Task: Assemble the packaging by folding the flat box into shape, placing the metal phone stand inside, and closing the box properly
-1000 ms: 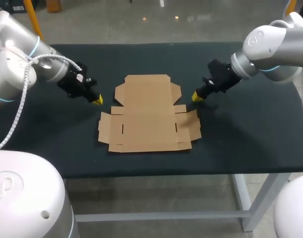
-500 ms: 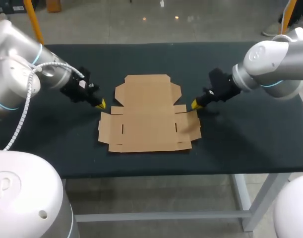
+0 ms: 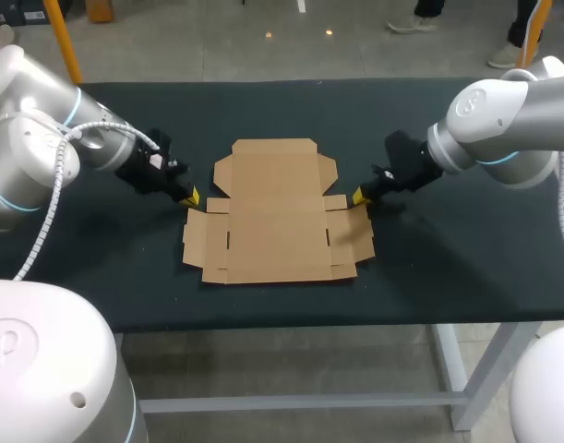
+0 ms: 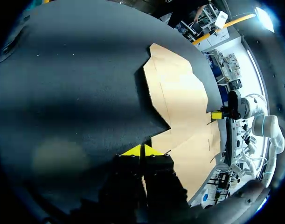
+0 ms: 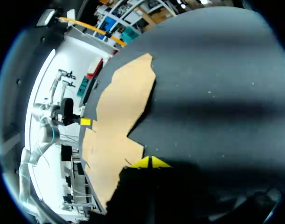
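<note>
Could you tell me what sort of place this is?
Probably a robot packaging workbench: a flat brown cardboard box lies on a black table between the left gripper and right gripper.

Robotics lab bench: two white robot arms, left arm (image 3: 37,152) and right arm (image 3: 503,125), are flanking a dark-topped, metal-framed table (image 3: 448,272), one reaching in over each end.

We show the worktop (image 3: 466,268): a dark, matte surface with a straight front edge, carried on pale metal legs (image 3: 450,374) joined by a crossbar (image 3: 300,402); soft bands of shadow cross its top.
</note>
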You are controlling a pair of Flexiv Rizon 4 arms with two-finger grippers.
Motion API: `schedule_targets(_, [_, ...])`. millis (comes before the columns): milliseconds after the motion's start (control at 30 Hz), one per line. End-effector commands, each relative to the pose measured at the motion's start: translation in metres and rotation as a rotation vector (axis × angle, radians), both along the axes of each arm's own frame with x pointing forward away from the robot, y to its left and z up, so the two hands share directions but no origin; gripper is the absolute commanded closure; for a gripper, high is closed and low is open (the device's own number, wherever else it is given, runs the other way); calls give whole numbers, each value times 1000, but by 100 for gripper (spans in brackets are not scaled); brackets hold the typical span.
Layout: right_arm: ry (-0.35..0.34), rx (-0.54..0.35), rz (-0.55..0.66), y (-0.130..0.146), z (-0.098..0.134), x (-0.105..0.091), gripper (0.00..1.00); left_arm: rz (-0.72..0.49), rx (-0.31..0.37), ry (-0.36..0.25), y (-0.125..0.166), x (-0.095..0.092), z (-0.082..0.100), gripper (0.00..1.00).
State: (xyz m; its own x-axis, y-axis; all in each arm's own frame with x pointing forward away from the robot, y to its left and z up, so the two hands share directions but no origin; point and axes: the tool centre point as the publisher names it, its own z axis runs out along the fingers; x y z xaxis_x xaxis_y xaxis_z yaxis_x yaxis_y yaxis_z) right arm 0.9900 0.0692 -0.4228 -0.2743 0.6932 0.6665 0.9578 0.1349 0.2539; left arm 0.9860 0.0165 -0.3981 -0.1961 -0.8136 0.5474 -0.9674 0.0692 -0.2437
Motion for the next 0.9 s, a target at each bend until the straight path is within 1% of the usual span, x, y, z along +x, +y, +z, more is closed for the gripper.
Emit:
schedule_targets(33, [6,14,8,1,-5,5,100,3,-6,-10,0,-2,-4,100])
schedule_targets(367, [6,26,2,5,-8,6,100,-16,-14,-32,-5,-2,-12,100])
schedule_targets(533, [5,25,-2,8,-10,6,100,-30,-17,-24,-9,0,-16,100])
schedule_targets(900, [7,38,-11,11,-14,3,100,-48,-32,-24,-13,-1,-17,100])
